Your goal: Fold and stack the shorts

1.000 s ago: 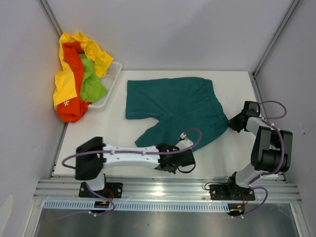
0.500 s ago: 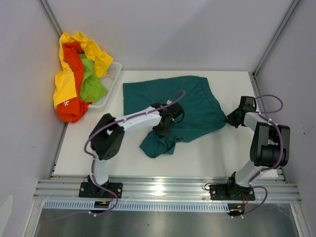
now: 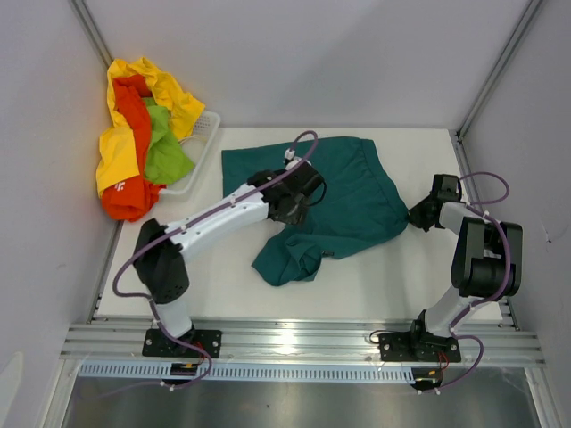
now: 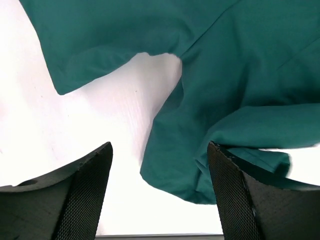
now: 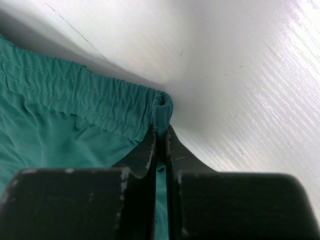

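Progress: an early stage is judged; the dark teal shorts (image 3: 348, 196) are spread on the table (image 3: 393, 276) with one leg crumpled, and no finished fold or stack is seen.
Left to do: the other shorts (image 3: 134, 152), yellow, orange-red and lime green, are heaped unfolded in and over the white basket (image 3: 208, 132).
Position: the dark teal shorts are laid just right of the basket.
Long axis: it is run away from the basket, with the legs nearest it and the waistband farthest.
Left gripper (image 4: 160, 150): it is held over the crotch, jaws wide, nothing gripped.
Right gripper (image 5: 160, 140): it is pinched onto the waistband corner farthest from the basket.
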Robot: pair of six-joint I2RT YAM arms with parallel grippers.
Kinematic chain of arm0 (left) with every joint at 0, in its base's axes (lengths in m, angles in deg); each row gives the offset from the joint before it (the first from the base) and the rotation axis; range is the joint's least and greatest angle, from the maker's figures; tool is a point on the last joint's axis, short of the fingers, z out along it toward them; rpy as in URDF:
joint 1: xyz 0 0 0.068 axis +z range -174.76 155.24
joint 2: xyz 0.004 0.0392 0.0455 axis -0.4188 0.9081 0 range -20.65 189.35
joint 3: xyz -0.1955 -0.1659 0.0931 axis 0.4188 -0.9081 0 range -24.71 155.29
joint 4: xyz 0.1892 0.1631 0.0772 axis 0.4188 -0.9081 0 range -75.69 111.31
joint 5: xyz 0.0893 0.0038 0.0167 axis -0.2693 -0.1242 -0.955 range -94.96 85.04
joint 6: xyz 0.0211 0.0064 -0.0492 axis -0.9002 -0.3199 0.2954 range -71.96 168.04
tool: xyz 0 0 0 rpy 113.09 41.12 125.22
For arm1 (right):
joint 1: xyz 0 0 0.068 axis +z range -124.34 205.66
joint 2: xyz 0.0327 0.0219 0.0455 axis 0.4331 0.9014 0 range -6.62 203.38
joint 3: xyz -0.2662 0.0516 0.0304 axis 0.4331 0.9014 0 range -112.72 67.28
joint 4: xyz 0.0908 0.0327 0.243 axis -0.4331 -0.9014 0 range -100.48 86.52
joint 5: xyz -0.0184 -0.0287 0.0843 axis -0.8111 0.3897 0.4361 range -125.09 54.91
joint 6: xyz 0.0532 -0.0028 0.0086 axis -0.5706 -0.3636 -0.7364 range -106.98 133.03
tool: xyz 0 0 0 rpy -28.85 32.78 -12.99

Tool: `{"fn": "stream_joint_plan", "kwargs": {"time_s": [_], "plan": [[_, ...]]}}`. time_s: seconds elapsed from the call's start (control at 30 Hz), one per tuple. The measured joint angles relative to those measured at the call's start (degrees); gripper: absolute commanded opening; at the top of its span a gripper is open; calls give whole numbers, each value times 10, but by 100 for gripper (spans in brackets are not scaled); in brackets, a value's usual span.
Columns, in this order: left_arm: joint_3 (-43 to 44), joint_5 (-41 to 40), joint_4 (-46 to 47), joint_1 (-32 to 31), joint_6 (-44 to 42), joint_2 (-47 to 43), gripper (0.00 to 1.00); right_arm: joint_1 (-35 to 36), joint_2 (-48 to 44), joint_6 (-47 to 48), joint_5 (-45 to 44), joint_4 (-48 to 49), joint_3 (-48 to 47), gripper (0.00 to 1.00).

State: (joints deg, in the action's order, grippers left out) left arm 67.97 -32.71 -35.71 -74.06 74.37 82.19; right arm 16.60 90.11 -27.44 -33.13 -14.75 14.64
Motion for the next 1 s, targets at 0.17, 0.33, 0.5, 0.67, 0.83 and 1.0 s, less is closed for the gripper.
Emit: {"fn": "stream_joint_plan", "kwargs": {"time_s": [0.17,0.33,0.5,0.67,0.83,1.0], "plan": [[-52,14,36,-13,43,-82,78,0,0,0,0,0,-1,0],[-130,37,75,-88,90,-140,79,0,0,0,1,0,-1,0],[-130,34,91,-174,144,-125,77,0,2,0,3,1,-2,0],[-121,12,90,-182,211,-75,76,0,2,0,5,3,-2,0],[-75,-17,64,-178,231,-22,79,0,2,0,7,4,-2,0],[-6,-24,59,-178,175,30,87,0,2,0,11,5,-2,0]]}}
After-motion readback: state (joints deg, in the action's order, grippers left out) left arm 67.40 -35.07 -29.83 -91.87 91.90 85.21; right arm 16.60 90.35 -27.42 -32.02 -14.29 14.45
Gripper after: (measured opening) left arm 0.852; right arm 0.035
